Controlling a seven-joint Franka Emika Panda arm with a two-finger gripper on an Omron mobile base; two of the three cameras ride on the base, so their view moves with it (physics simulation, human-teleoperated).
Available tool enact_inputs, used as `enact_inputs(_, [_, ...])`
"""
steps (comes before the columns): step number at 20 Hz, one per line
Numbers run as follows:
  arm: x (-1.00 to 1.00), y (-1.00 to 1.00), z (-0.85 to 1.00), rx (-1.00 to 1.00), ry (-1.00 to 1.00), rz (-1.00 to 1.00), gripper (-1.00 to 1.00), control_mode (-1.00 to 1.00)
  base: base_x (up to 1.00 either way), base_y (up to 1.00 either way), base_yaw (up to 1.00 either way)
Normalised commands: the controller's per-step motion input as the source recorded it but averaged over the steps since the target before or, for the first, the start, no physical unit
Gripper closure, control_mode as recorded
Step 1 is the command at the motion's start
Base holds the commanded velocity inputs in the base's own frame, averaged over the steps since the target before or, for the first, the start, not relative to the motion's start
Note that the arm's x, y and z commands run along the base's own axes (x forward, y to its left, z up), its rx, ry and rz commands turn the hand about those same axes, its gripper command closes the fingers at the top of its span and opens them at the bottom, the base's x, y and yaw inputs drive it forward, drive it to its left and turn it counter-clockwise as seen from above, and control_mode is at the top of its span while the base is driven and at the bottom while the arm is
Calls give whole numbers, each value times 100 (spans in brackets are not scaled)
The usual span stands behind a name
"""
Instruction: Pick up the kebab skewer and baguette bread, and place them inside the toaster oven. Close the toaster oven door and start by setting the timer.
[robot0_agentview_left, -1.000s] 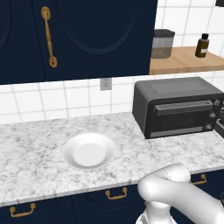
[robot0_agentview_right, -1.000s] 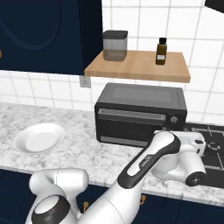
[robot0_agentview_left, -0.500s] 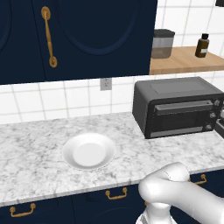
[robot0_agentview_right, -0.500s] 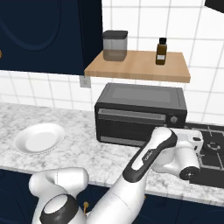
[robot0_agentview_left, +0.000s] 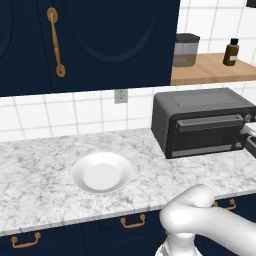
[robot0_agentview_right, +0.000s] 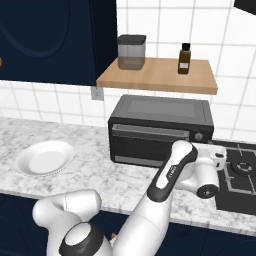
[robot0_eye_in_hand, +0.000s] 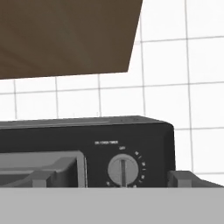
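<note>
Toaster oven (robot0_agentview_right: 160, 132) door is looking shut; we are moving our spread jaws (robot0_agentview_right: 220, 159) closer to its timer knob (robot0_eye_in_hand: 123, 171).

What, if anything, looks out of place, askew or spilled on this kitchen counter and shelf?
Nothing stands out. The white plate lies flat and bare on the marble counter, the toaster oven sits square with its door shut, and the canister and brown bottle stand upright on the wooden shelf.
</note>
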Motion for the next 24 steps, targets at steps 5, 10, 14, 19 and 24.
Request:
enact_inputs(5, [9, -12, 0, -2, -1, 0, -100, -100, 0, 0, 0])
enact_inputs(10, [9, -16, 0, -4, 0, 0, -100, -100, 0, 0, 0])
enact_inputs(14, [3, 0, 0, -3, -3, 0, -100, -100, 0, 0, 0])
enact_inputs(19, [1, 0, 0, -1, -6, 0, -100, -100, 0, 0, 0])
enact_inputs(24, [9, 0, 0, 0, -5, -1, -100, -100, 0, 0, 0])
